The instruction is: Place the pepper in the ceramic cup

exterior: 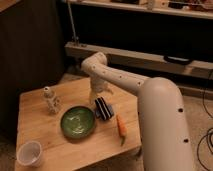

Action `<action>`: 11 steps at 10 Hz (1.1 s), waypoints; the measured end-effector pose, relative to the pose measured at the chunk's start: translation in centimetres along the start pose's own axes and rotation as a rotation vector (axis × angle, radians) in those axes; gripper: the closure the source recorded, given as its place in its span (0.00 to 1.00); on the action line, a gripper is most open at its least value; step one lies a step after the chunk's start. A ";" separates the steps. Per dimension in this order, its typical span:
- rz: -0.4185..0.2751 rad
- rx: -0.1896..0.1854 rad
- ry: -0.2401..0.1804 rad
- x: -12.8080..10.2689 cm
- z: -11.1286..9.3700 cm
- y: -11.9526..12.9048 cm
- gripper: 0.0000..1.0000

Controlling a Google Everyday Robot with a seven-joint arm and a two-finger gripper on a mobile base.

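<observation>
The pepper [121, 128] is a small orange tapered vegetable lying on the wooden table [45, 131] near its right front edge. The white ceramic cup [29, 152] stands upright at the table's front left corner, far from the pepper. My arm comes up from the lower right, bends over the table's back edge and points down. The gripper [98, 96] hangs low over the table's middle back, just above a black striped block [103, 108]. It is behind and to the left of the pepper and holds nothing that I can see.
A green plate [77, 121] lies mid-table between cup and pepper, touching the striped block's left side. A whitish patterned figurine-like bottle [50, 100] stands at the back left. A dark wall and a low shelf [150, 55] run behind the table.
</observation>
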 end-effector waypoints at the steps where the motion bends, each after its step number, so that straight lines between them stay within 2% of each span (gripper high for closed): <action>1: 0.000 0.000 0.000 0.0 0.0 0.0 0.20; 4: 0.000 -0.001 0.000 0.0 -0.1 0.0 0.20; 6: 0.043 0.011 0.018 -0.3 -0.1 0.6 0.20; 8: 0.121 0.049 0.061 -2.1 0.1 2.2 0.20; 11: 0.208 0.117 0.140 -7.1 0.5 6.0 0.20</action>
